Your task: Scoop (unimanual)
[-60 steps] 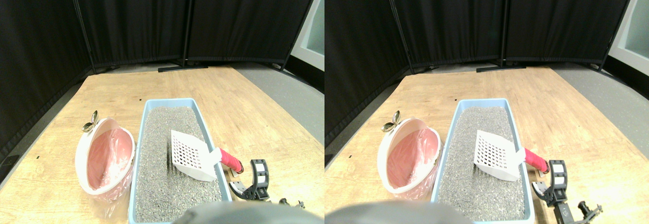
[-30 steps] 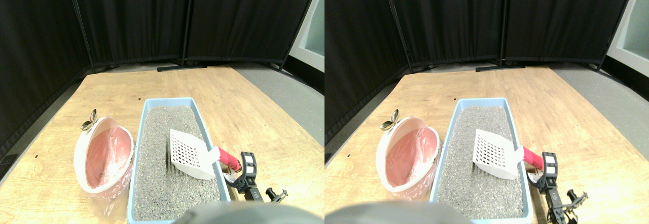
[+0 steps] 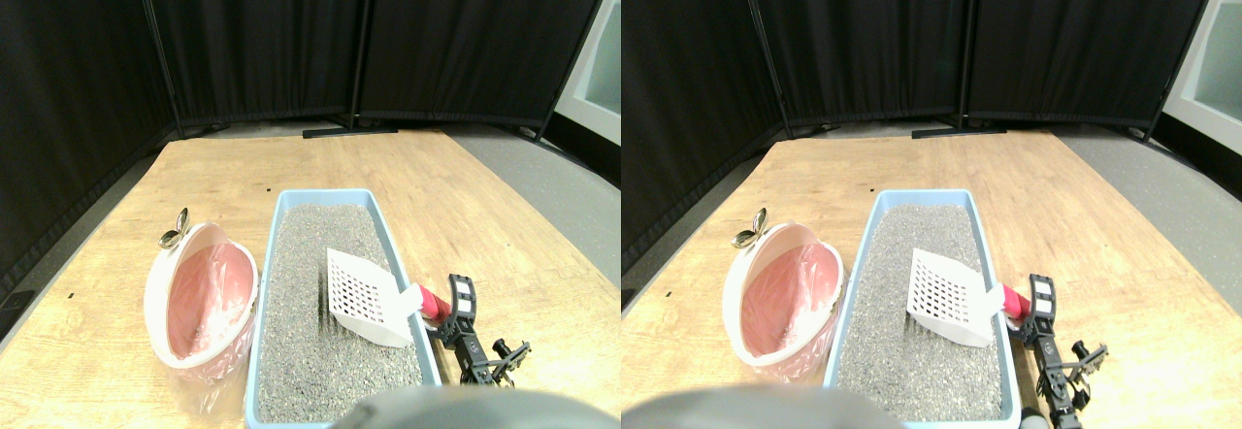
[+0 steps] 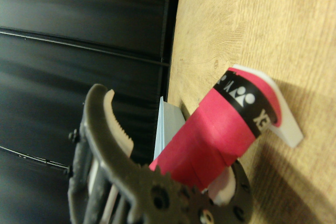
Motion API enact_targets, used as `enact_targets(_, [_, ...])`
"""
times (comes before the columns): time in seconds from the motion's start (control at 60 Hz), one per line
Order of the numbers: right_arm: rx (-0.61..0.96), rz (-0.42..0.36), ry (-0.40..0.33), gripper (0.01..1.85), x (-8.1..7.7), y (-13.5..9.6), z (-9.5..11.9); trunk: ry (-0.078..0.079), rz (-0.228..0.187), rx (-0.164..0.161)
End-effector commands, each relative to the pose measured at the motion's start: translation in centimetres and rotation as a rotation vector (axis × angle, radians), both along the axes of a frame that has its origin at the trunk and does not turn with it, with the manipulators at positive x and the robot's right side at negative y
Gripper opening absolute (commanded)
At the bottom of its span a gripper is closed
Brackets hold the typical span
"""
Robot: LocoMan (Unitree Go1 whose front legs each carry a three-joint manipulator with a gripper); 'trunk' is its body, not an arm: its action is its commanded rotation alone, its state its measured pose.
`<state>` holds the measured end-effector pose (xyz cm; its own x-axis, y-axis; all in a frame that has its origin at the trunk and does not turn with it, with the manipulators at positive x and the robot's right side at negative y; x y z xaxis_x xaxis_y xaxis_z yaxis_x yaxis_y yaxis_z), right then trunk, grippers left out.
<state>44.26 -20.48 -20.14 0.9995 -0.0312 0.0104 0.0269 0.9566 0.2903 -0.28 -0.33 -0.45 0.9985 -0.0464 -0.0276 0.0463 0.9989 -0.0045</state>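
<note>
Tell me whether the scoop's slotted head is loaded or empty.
Empty. The white scoop rests on the grey litter in the blue tray, its slotted head bare, with no litter in it.

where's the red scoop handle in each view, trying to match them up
Stereo pair view: red handle sticks out over the blue litter tray's right rim, right gripper beside it.
Wrist view: red handle fills the middle, next to the dark jaw.
Shared landmark: the tray's blue rim.

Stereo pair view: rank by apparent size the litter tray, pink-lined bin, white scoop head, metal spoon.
1. Light blue litter tray
2. White bin with pink plastic liner
3. White slotted scoop head
4. Small metal spoon, farthest from the camera, which shrinks it somewhat.
</note>
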Motion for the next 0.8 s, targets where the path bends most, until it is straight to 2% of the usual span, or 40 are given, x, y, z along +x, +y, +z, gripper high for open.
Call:
enact_targets(0.017, [-0.002,-0.016,-0.007,0.91,0.4,-0.2,0.1,0.013,0.007,-0.010])
enact_targets(0.267, [0.015,-0.068,0.030,0.91,1.6,-0.7,0.0,0.012,0.003,-0.007])
enact_targets(0.533, [0.038,-0.079,0.071,0.90,2.5,-0.9,-0.6,0.006,0.013,-0.016])
enact_targets(0.633, [0.037,-0.066,0.062,0.75,2.8,-0.9,-0.7,0.008,0.017,-0.019])
enact_targets(0.683, [0.029,-0.065,0.052,0.46,2.9,-1.0,-0.8,0.010,0.017,-0.019])
enact_targets(0.717, [0.041,-0.063,0.030,0.20,2.9,-1.0,-0.9,0.012,0.019,-0.022])
enact_targets(0.8, [0.027,-0.062,0.020,0.07,3.0,-1.1,-0.9,0.016,0.022,-0.024])
